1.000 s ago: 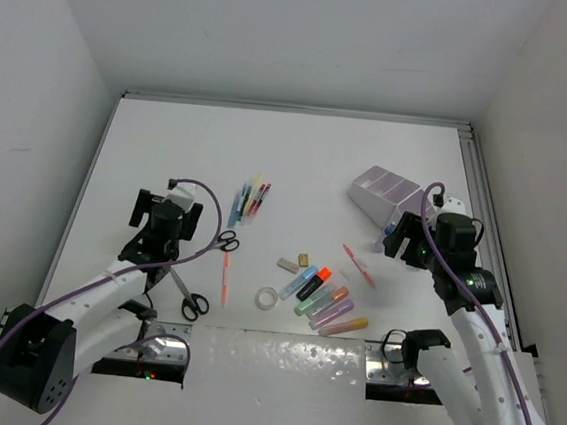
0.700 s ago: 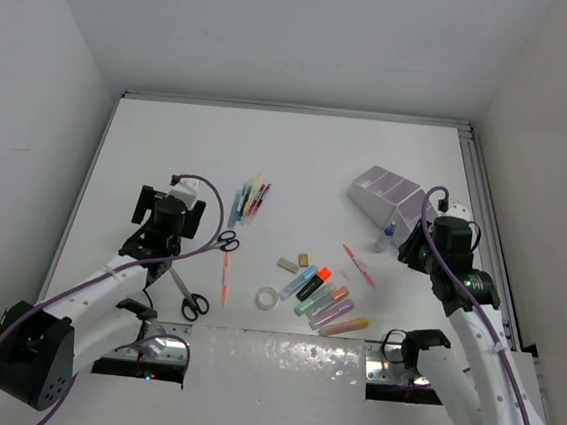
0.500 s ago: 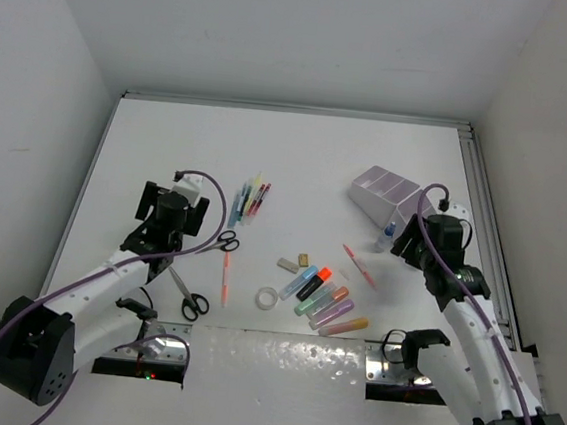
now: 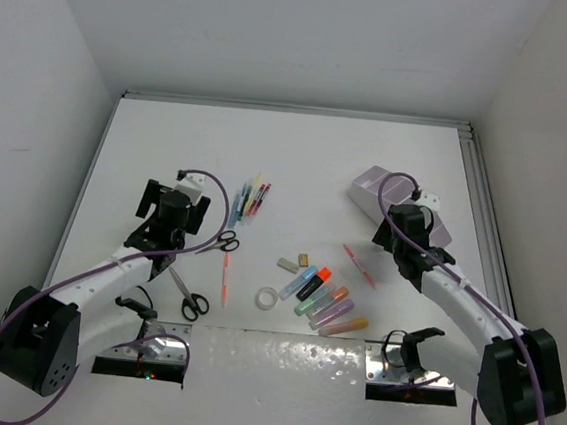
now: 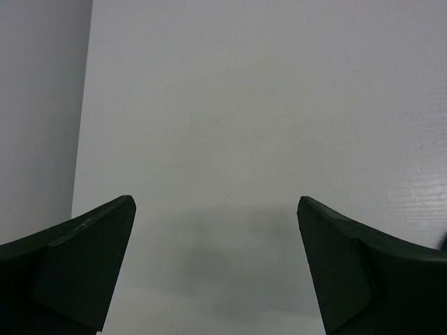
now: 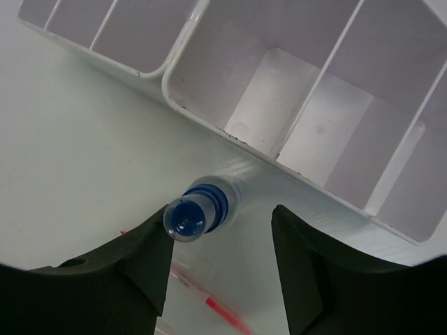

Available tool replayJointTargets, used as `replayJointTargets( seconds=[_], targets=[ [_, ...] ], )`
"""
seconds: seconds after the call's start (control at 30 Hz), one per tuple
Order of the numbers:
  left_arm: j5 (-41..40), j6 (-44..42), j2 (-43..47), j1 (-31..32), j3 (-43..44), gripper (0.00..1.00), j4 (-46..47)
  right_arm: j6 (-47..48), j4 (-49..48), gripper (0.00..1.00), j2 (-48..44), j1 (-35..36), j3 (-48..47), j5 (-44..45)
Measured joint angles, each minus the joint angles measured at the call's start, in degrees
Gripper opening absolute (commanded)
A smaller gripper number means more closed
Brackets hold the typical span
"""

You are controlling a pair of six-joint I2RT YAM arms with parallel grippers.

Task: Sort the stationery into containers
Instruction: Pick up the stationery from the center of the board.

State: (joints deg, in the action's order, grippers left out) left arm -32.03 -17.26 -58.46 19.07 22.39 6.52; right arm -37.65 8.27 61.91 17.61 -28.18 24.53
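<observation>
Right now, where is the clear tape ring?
In the top view, the tape ring lies near the table's front edge, just left of the highlighters, a beige eraser behind it.

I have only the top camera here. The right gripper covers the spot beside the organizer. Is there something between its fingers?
Observer: Yes. The right wrist camera shows a small blue-capped item between the fingers of the right gripper, just beside the organizer.
Operator: Is it gripped?
Observer: No. The jaws stand open. The cap is at one finger, but bare table shows between it and the other finger.
</observation>
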Motion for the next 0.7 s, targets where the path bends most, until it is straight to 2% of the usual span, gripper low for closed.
replayJointTargets(
  seconds=[0.27,0.5,0.53,0.63,0.7],
  targets=[
    [-0.15,0.24,-0.55,-0.07,0.0,1.0,1.01,-2.54,-3.76,0.52,7.45,3.13,-1.53,8.68],
    [0.11,0.85,-0.52,-0.07,0.0,1.0,1.33,-4.11,-4.61,0.2,9.31,5.05,-2.03,13.09],
    [0.11,0.9,-0.52,-0.07,0.0,1.0,1.42,-4.2,-4.81,0.12,9.31,5.11,-2.03,13.44],
    [0.31,1.07,-0.52,-0.07,0.0,1.0,1.42,-4.17,-4.94,0.0,9.31,5.33,-2.03,14.34],
    [0.57,1.09,-0.46,-0.07,0.0,1.0,1.42,-3.98,-4.81,0.0,9.16,5.46,-2.03,14.6]
  ],
)
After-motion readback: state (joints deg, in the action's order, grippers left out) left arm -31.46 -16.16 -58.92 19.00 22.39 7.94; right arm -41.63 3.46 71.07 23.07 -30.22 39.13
